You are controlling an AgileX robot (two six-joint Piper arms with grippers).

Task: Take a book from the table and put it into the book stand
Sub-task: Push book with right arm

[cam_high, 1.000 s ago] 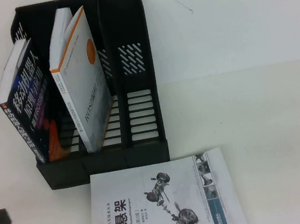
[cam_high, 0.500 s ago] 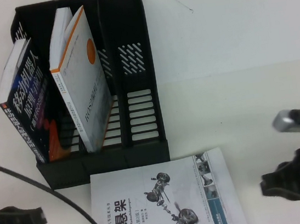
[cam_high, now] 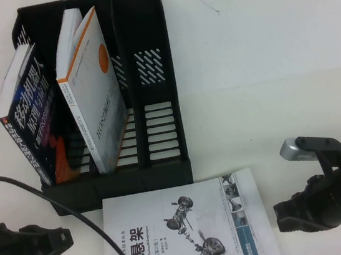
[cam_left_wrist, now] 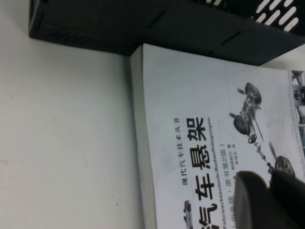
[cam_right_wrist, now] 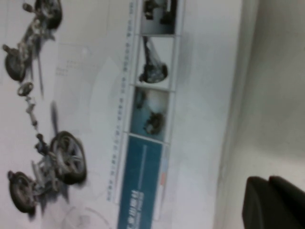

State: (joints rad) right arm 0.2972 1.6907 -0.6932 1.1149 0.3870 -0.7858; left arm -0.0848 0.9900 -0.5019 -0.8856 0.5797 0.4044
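The book [cam_high: 190,232], white with a black Chinese title and a grey suspension picture, lies flat on the table [cam_high: 274,57] just in front of the black book stand [cam_high: 122,187]. It also shows in the left wrist view [cam_left_wrist: 200,124] and the right wrist view [cam_right_wrist: 119,95]. My left gripper [cam_high: 64,237] is shut and empty, low at the front left, a little left of the book's left edge. My right gripper [cam_high: 278,217] is shut and empty, close beside the book's right edge. Its fingers [cam_right_wrist: 274,205] hang over bare table.
The stand's left slot holds a dark-covered book [cam_high: 28,121]. Its middle slot holds a white book with an orange edge [cam_high: 94,93]. The right slot [cam_high: 159,116] holds nothing. A black cable [cam_high: 41,195] runs from the left arm over the table.
Both arms have come into view and closed in on the book from either side. The right gripper moved left towards its right edge, the left gripper moved right. The book has not moved.
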